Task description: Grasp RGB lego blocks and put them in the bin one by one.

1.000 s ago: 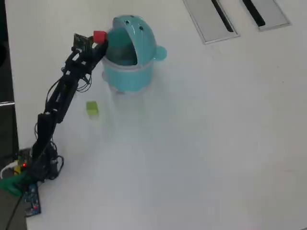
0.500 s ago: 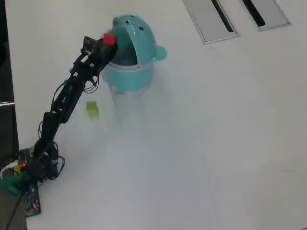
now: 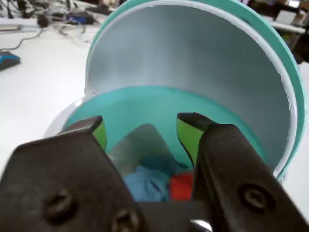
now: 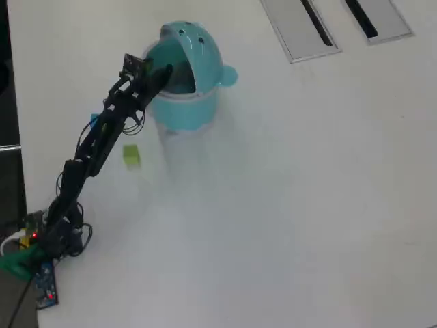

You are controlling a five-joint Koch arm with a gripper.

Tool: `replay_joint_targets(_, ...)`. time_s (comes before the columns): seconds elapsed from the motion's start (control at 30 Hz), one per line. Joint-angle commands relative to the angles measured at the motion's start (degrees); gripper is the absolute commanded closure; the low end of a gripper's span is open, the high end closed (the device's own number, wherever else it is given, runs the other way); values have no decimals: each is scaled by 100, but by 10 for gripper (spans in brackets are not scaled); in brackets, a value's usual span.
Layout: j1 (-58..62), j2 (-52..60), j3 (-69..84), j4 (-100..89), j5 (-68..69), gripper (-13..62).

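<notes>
White tabletop all around, your gripper (image 3: 141, 134) hangs with jaws spread and empty over the teal bin (image 4: 183, 102), where the red block (image 3: 181, 186) and what looks like a blue cloth already lie, leaving the yellow-green block (image 4: 131, 154) beside the arm for you to fetch.

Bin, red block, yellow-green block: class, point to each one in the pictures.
bin (image 4: 184, 109), overhead view, on its front wall.
red block (image 3: 181, 186), wrist view, on its face inside the bin.
yellow-green block (image 4: 131, 154), overhead view, on its top.
</notes>
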Motion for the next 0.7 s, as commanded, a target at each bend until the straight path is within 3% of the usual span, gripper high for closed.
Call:
replay_joint_targets(0.0,70,343,-606,-316,-53,222)
replay_joint_targets(0.67,-220,1854,-536,3305,70,156)
